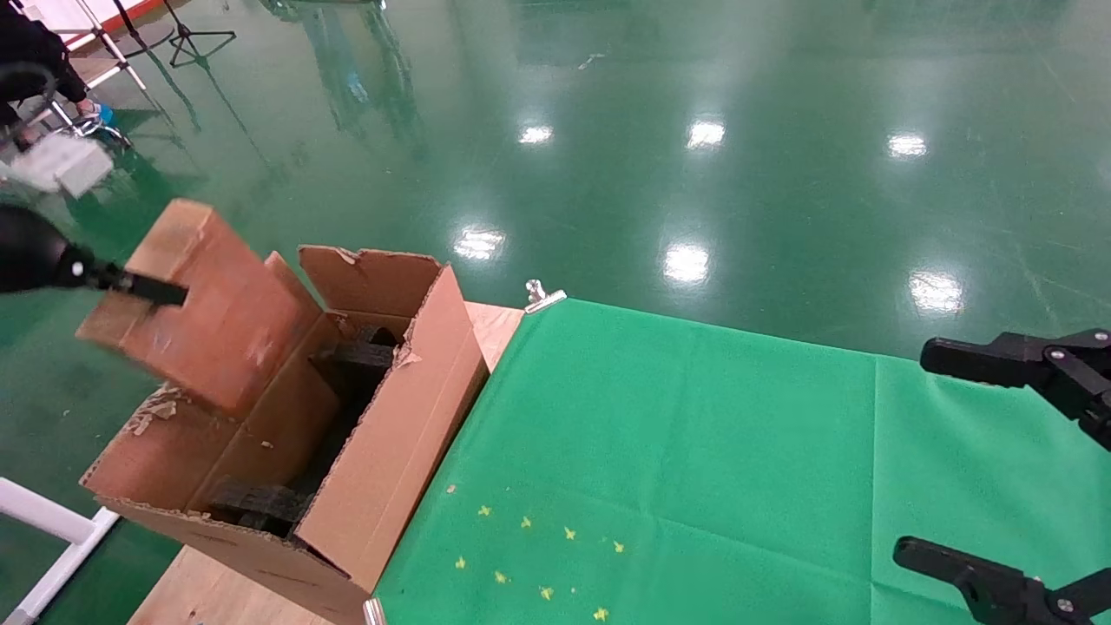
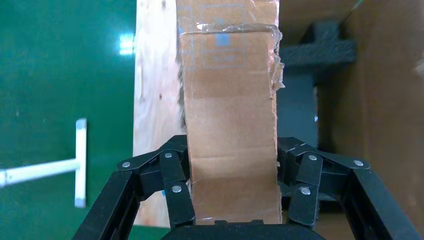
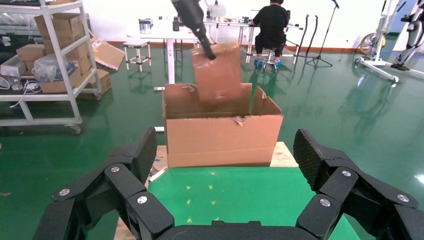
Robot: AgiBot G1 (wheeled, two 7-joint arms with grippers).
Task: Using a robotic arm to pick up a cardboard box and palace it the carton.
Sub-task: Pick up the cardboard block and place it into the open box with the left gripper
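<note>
Two arms are in our view, and only the left one is working. Our left gripper (image 2: 232, 200) is clamping the box (image 1: 204, 299) between its fingers (image 2: 175, 185), which are pressing on both broad sides of it. We are holding the box tilted in the air, over the far left part of the carton (image 1: 382, 451), with its lower end dipping past the rim between the upright flaps. In the right wrist view the box (image 3: 217, 75) is hanging half inside the carton's (image 3: 222, 140) open top. Black foam blocks (image 1: 360, 354) are sitting inside the carton, some at the far end and some at the near end. The carton is resting on the wooden table (image 1: 499, 325), just beside the edge of the green cloth (image 1: 694, 469). Our right gripper (image 1: 989, 464) is idling over the right edge of the cloth, well apart from the carton, its fingers (image 3: 135, 155) spreading wide and holding nothing.
</note>
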